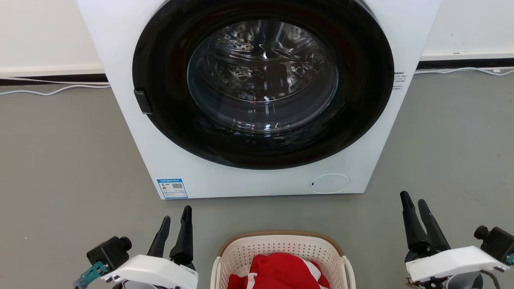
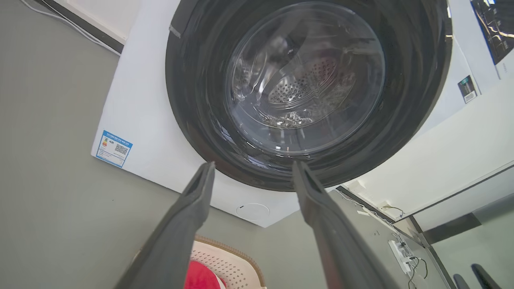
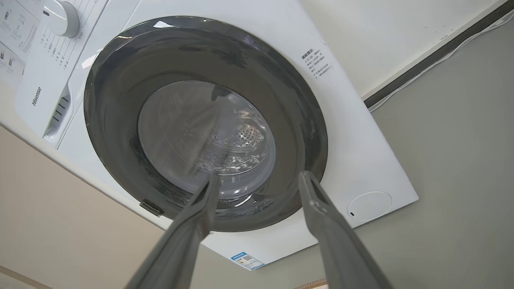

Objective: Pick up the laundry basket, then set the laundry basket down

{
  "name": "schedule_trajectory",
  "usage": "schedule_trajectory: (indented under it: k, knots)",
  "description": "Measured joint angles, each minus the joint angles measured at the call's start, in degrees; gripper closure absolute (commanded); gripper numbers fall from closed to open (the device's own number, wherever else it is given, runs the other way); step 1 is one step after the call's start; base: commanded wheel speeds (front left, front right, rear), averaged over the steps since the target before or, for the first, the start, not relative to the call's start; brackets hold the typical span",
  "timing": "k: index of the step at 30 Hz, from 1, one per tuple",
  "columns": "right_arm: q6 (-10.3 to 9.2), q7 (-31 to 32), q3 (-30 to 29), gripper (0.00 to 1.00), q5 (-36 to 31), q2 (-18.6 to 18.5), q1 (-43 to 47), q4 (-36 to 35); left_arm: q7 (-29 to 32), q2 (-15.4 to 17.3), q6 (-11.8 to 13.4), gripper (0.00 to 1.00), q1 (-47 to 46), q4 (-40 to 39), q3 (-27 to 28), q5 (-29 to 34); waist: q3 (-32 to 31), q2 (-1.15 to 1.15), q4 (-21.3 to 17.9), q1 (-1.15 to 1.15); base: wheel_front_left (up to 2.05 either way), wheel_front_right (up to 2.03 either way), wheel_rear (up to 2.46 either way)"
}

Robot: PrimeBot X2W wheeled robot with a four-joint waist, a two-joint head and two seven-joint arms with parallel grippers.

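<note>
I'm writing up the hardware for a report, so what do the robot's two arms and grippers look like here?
Both match: the left gripper and right gripper each have two long, tapering black fingers on a glossy white wrist shell, with a black camera block on the outer side. A teal connector sits beside the left camera.

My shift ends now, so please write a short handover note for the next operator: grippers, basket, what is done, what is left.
Laundry basket: on the floor before the washer, red cloth inside, not gripped.
Left gripper: open, empty, to its left.
Right gripper: open, empty, to its right.
Done: nothing yet.
Left: lift the basket, then set it down.
</note>
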Motion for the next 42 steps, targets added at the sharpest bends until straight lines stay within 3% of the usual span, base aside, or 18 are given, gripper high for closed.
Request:
schedule_trajectory:
  k: [42]
  knots:
    - [0.02,-6.5,1.7,0.00,-27.2,-2.1,-1.1,-3.0,-7.1,0.5,6.3,0.00,0.0,-7.9,-6.4,25.2,-0.1,0.00,-0.8,0.00,0.00,0.00,0.00]
